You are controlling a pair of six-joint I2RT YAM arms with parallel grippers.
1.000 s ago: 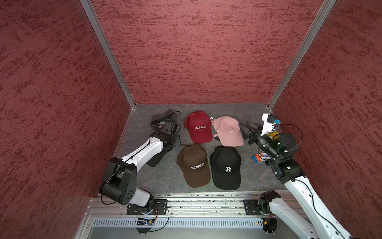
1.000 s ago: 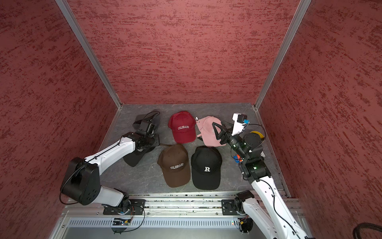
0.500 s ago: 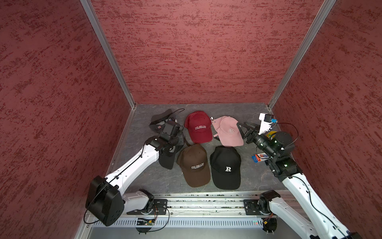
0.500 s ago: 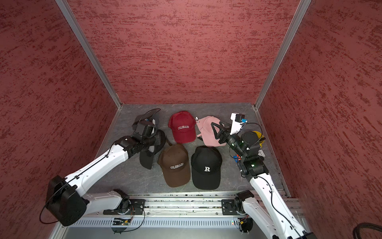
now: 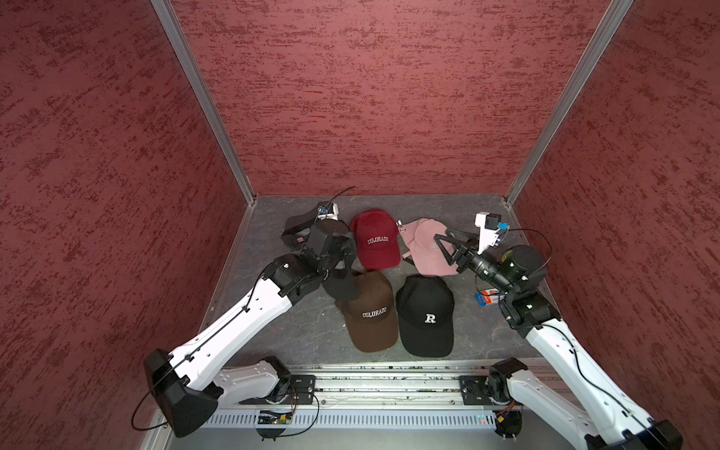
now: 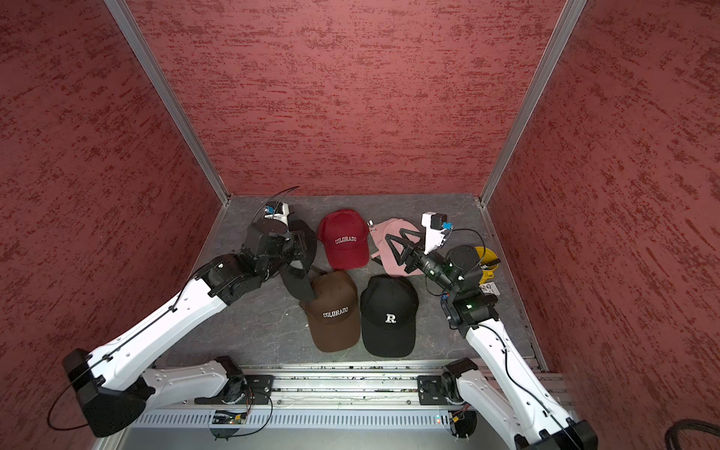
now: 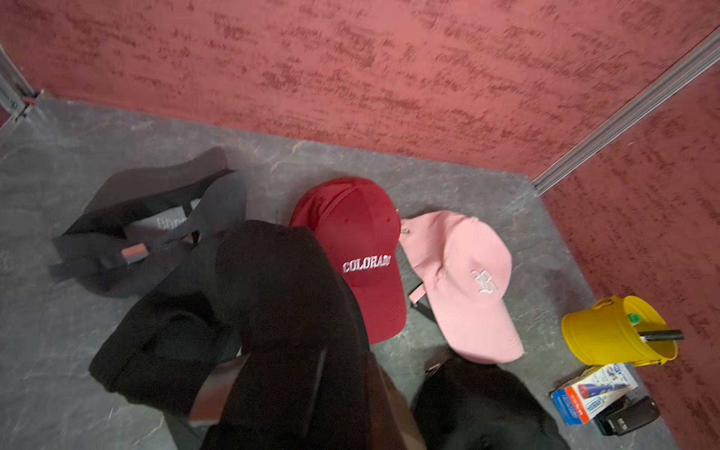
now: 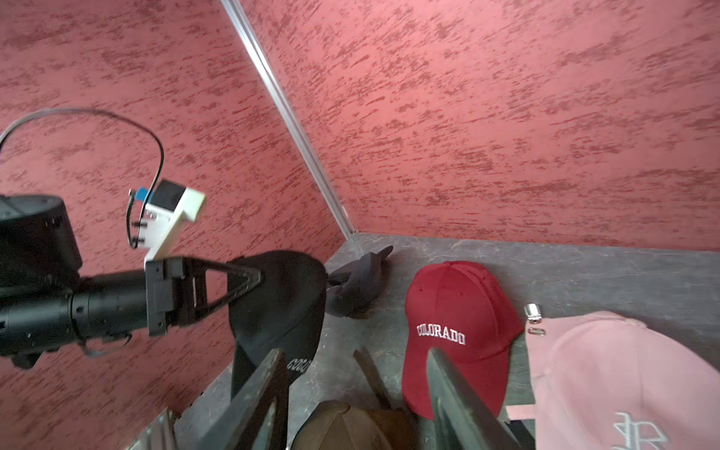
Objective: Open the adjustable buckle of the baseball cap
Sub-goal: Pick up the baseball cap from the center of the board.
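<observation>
**Top views.** The left pincer (image 5: 342, 255) is clamped shut on a black cap (image 5: 343, 286). The cap hangs clear of the bench (image 5: 296, 335), its brim drooping over the rear of the brown COLORADO cap (image 5: 372, 311). A second ago this pincer was partly open and low among the dark cloth by the dark grey cap (image 5: 297, 230) at the back left. It has since closed, risen and carried the black cap toward the middle. The right pincer (image 5: 442, 251) stands half open above the pink cap (image 5: 420, 241), holding nothing, and has barely shifted.

**Left wrist view.** The black cap fills the foreground, off the bench. Its adjustable buckle cannot be made out here; only dark cloth and a blurred strap edge show.

**Right wrist view.** The left pincer's fingers (image 8: 251, 276) pinch the hanging cap at its upper edge, and white lettering shows lower down. The right jaws stand apart and empty. The only fastener in sight is a silver buckle (image 8: 533, 311) on the pink cap.

**Assessment.** The pick-up appears complete and the buckle is not yet opened. The cap is probably being presented to the right pincer, which must first locate the strap.
</observation>
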